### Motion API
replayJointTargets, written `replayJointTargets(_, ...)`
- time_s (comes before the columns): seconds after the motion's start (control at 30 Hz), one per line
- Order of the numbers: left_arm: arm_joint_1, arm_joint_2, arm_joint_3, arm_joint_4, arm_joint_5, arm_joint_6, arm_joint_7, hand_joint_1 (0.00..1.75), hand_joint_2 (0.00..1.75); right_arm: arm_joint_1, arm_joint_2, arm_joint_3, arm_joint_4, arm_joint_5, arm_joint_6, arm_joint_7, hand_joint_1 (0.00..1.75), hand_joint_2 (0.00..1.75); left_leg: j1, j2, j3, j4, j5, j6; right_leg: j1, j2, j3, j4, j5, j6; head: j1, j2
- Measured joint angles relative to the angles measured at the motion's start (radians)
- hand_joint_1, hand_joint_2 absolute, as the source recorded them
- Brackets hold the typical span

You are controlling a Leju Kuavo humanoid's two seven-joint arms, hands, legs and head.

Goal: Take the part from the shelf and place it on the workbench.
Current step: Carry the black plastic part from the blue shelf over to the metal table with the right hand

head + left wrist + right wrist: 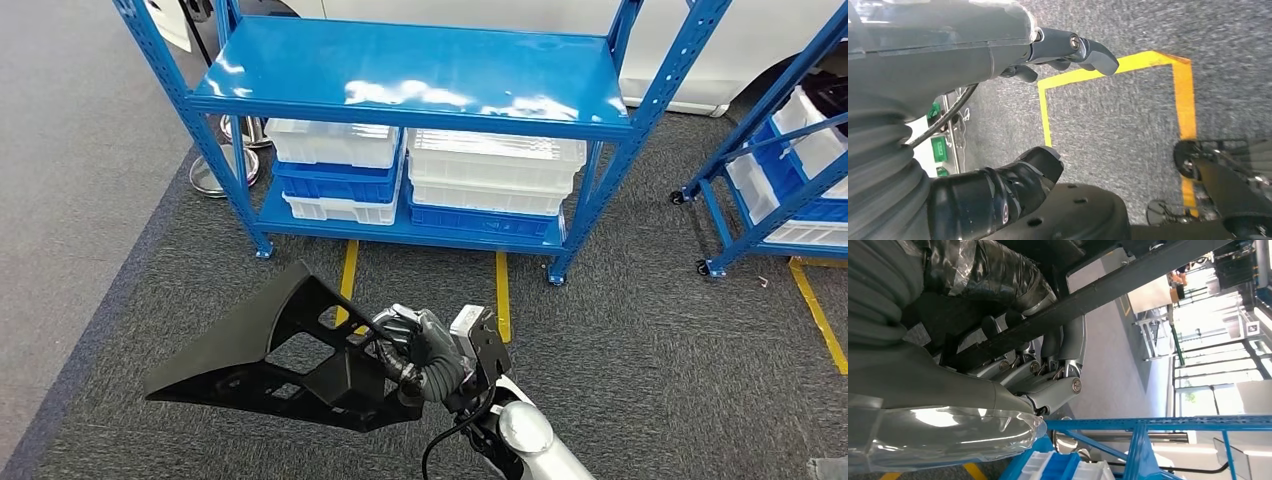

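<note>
While right hand (405, 345) grips 1 black part (270, 355), left hand (1038, 65) hangs open.

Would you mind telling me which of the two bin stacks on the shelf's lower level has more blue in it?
Neither: one blue layer in the left stack, and one under the right stack.

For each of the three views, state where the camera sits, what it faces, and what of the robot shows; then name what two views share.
Head view: high on the body, facing down at the blue shelf; right hand grips the black part.
Left wrist view: behind the left hand, facing carpet and yellow tape.
Right wrist view: behind the right hand, facing the part.
Shared: head and right wrist views show shelf and part.
</note>
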Motion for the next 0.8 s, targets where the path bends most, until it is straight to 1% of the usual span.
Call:
replayJointTargets(0.03, 0.000, -0.001, 0.000, 0.000, 0.000, 0.000, 0.000, 0.00, 1.75, -0.001, 0.000, -0.001, -0.001, 0.000, 0.000, 0.000, 1.75, 1.75, 0.000, 0.000, -0.004, -0.002, 0.011, -0.005, 0.004, 0.000, 0.032, -0.054, -0.014, -0.003, 0.000, 0.000)
replayJointTargets(0.07, 0.000, -0.001, -0.001, 0.000, 0.000, -0.001, 0.000, 0.00, 1.75, -0.002, 0.000, -0.001, -0.003, -0.001, 0.000, 0.000, 1.75, 1.75, 0.000, 0.000, -0.008, -0.006, 0.023, -0.011, 0.007, 0.000, 0.045, -0.087, -0.021, -0.005, 0.000, 0.000)
replayJointTargets(0.1, 0.001, -0.001, -0.001, 0.000, 0.000, -0.001, 0.001, 0.00, 1.75, -0.002, 0.000, -0.002, -0.003, -0.002, 0.002, 0.000, 1.75, 1.75, 0.001, 0.000, -0.013, -0.010, 0.034, -0.016, 0.004, -0.001, 0.041, -0.098, -0.015, -0.008, 0.000, 0.000)
replayJointTargets(0.13, 0.002, -0.001, -0.002, 0.001, 0.000, -0.001, 0.001, 0.00, 1.75, -0.001, 0.000, -0.002, -0.003, -0.006, 0.005, 0.001, 1.75, 1.75, 0.002, 0.000, -0.019, -0.009, 0.029, -0.022, 0.002, -0.003, 0.031, -0.102, -0.003, -0.012, 0.000, 0.000)
replayJointTargets(0.17, 0.002, 0.000, -0.002, 0.001, 0.000, -0.001, 0.002, 0.00, 1.75, 0.000, 0.000, -0.002, -0.003, -0.011, 0.010, 0.003, 1.75, 1.75, 0.002, -0.002, -0.028, 0.005, 0.003, -0.026, -0.001, -0.005, 0.019, -0.106, 0.011, -0.017, 0.000, 0.000)
replayJointTargets(0.2, 0.003, 0.000, -0.004, 0.001, 0.000, -0.001, 0.004, 0.00, 1.75, 0.001, 0.000, -0.002, -0.003, -0.019, 0.018, 0.004, 1.75, 1.75, 0.002, -0.003, -0.039, 0.038, -0.043, -0.030, -0.004, -0.007, 0.005, -0.108, 0.026, -0.023, -0.001, 0.000)
replayJointTargets(0.23, 0.003, 0.000, -0.005, 0.001, 0.000, -0.001, 0.005, 0.00, 1.75, 0.002, 0.000, -0.003, -0.003, -0.028, 0.027, 0.005, 1.75, 1.75, 0.004, -0.004, -0.050, 0.091, -0.102, -0.034, -0.003, -0.008, -0.012, -0.106, 0.039, -0.027, -0.001, 0.000)
replayJointTargets(0.27, 0.003, 0.000, -0.008, 0.001, 0.000, -0.001, 0.006, 0.00, 1.75, 0.003, 0.000, -0.004, -0.003, -0.038, 0.036, 0.006, 1.75, 1.75, 0.005, -0.004, -0.061, 0.156, -0.153, -0.037, -0.002, -0.009, -0.029, -0.102, 0.051, -0.029, -0.001, 0.000)
replayJointTargets(0.3, 0.003, 0.000, -0.011, 0.001, 0.000, -0.001, 0.007, 0.00, 1.75, 0.005, 0.000, -0.005, -0.003, -0.048, 0.044, 0.006, 1.75, 1.75, 0.006, -0.004, -0.066, 0.219, -0.181, -0.040, -0.001, -0.010, -0.049, -0.098, 0.063, -0.030, -0.001, 0.000)
replayJointTargets(0.33, 0.003, 0.000, -0.014, 0.001, -0.001, -0.001, 0.009, 0.00, 1.75, 0.008, 0.000, -0.006, -0.003, -0.057, 0.052, 0.007, 1.75, 1.75, 0.007, -0.004, -0.064, 0.266, -0.181, -0.043, 0.000, -0.012, -0.068, -0.093, 0.075, -0.030, -0.001, 0.000)
replayJointTargets(0.37, 0.003, 0.000, -0.016, 0.001, -0.001, -0.001, 0.010, 0.00, 1.75, 0.011, -0.001, -0.008, -0.003, -0.066, 0.059, 0.007, 1.75, 1.75, 0.008, -0.004, -0.048, 0.284, -0.157, -0.044, 0.000, -0.013, -0.089, -0.087, 0.086, -0.028, -0.002, 0.000)
replayJointTargets(0.4, 0.003, 0.000, -0.017, 0.001, -0.001, -0.002, 0.012, 0.00, 1.75, 0.014, -0.001, -0.011, -0.004, -0.074, 0.066, 0.007, 1.75, 1.75, 0.008, -0.004, -0.017, 0.271, -0.124, -0.044, 0.000, -0.013, -0.110, -0.080, 0.097, -0.027, -0.002, 0.000)
replayJointTargets(0.43, 0.002, 0.000, -0.018, 0.001, -0.001, -0.002, 0.012, 0.00, 1.75, 0.016, -0.001, -0.013, -0.006, -0.083, 0.073, 0.008, 1.75, 1.75, 0.009, -0.004, 0.032, 0.224, -0.102, -0.043, -0.001, -0.013, -0.129, -0.072, 0.107, -0.024, -0.002, 0.000)
replayJointTargets(0.47, 0.001, 0.000, -0.019, 0.001, -0.001, -0.002, 0.013, 0.00, 1.75, 0.019, -0.001, -0.016, -0.009, -0.091, 0.081, 0.009, 1.75, 1.75, 0.007, -0.005, 0.094, 0.147, -0.105, -0.040, 0.000, -0.012, -0.145, -0.064, 0.117, -0.020, -0.002, 0.000)
replayJointTargets(0.5, -0.001, 0.000, -0.019, 0.001, -0.002, -0.002, 0.013, 0.00, 1.75, 0.021, -0.001, -0.018, -0.014, -0.099, 0.090, 0.010, 1.75, 1.75, 0.006, -0.006, 0.151, 0.067, -0.126, -0.036, 0.001, -0.012, -0.156, -0.057, 0.126, -0.015, -0.001, 0.000)
replayJointTargets(0.53, -0.002, 0.000, -0.020, 0.001, -0.003, -0.003, 0.013, 0.00, 1.75, 0.023, -0.002, -0.021, -0.019, -0.107, 0.099, 0.011, 1.75, 1.75, 0.003, -0.006, 0.190, 0.005, -0.148, -0.031, 0.001, -0.012, -0.162, -0.055, 0.136, -0.011, -0.001, 0.000)
replayJointTargets(0.57, -0.003, -0.001, -0.021, 0.001, -0.004, -0.003, 0.014, 0.00, 1.75, 0.024, -0.002, -0.023, -0.024, -0.114, 0.109, 0.011, 1.75, 1.75, 0.000, -0.007, 0.210, -0.033, -0.164, -0.027, 0.001, -0.013, -0.165, -0.056, 0.148, -0.006, -0.001, 0.000)
replayJointTargets(0.6, -0.003, -0.002, -0.023, 0.001, -0.005, -0.003, 0.014, 0.00, 1.75, 0.025, -0.002, -0.024, -0.027, -0.121, 0.118, 0.011, 1.75, 1.75, 0.000, -0.007, 0.207, -0.044, -0.161, -0.019, 0.001, -0.013, -0.167, -0.060, 0.161, -0.001, 0.000, 0.000)
replayJointTargets(0.63, -0.003, -0.003, -0.025, 0.001, -0.006, -0.003, 0.015, 0.00, 1.75, 0.027, -0.003, -0.026, -0.029, -0.127, 0.126, 0.011, 1.75, 1.75, 0.001, -0.004, 0.197, -0.044, -0.148, -0.012, 0.001, -0.012, -0.171, -0.062, 0.164, 0.005, -0.001, 0.000)
replayJointTargets(0.67, -0.004, -0.005, -0.026, 0.001, -0.008, -0.004, 0.017, 0.00, 1.75, 0.029, -0.004, -0.028, -0.030, -0.133, 0.134, 0.011, 1.75, 1.75, 0.004, -0.001, 0.186, -0.047, -0.134, -0.003, 0.000, -0.010, -0.178, -0.054, 0.147, 0.011, -0.001, 0.000)
replayJointTargets(0.7, -0.004, -0.006, -0.027, 0.001, -0.009, -0.004, 0.018, 0.00, 1.75, 0.031, -0.005, -0.030, -0.032, -0.137, 0.140, 0.011, 1.75, 1.75, 0.006, 0.002, 0.172, -0.049, -0.119, 0.006, 0.000, -0.007, -0.187, -0.031, 0.109, 0.016, -0.001, 0.000)
replayJointTargets(0.73, -0.006, -0.007, -0.028, 0.002, -0.010, -0.004, 0.020, 0.00, 1.75, 0.033, -0.007, -0.033, -0.034, -0.141, 0.145, 0.010, 1.75, 1.75, 0.007, 0.004, 0.156, -0.048, -0.104, 0.012, -0.003, -0.005, -0.200, 0.014, 0.051, 0.020, -0.002, 0.000)
replayJointTargets(0.77, -0.006, -0.007, -0.029, 0.002, -0.011, -0.004, 0.022, 0.00, 1.75, 0.034, -0.008, -0.035, -0.035, -0.144, 0.148, 0.010, 1.75, 1.75, 0.006, 0.004, 0.137, -0.046, -0.089, 0.016, -0.005, -0.004, -0.211, 0.076, -0.009, 0.024, -0.001, 0.000)
replayJointTargets(0.8, -0.007, -0.007, -0.031, 0.002, -0.012, -0.004, 0.023, 0.00, 1.75, 0.035, -0.008, -0.036, -0.036, -0.146, 0.151, 0.010, 1.75, 1.75, 0.005, 0.005, 0.117, -0.043, -0.075, 0.018, -0.007, -0.003, -0.220, 0.144, -0.050, 0.026, -0.001, 0.000)
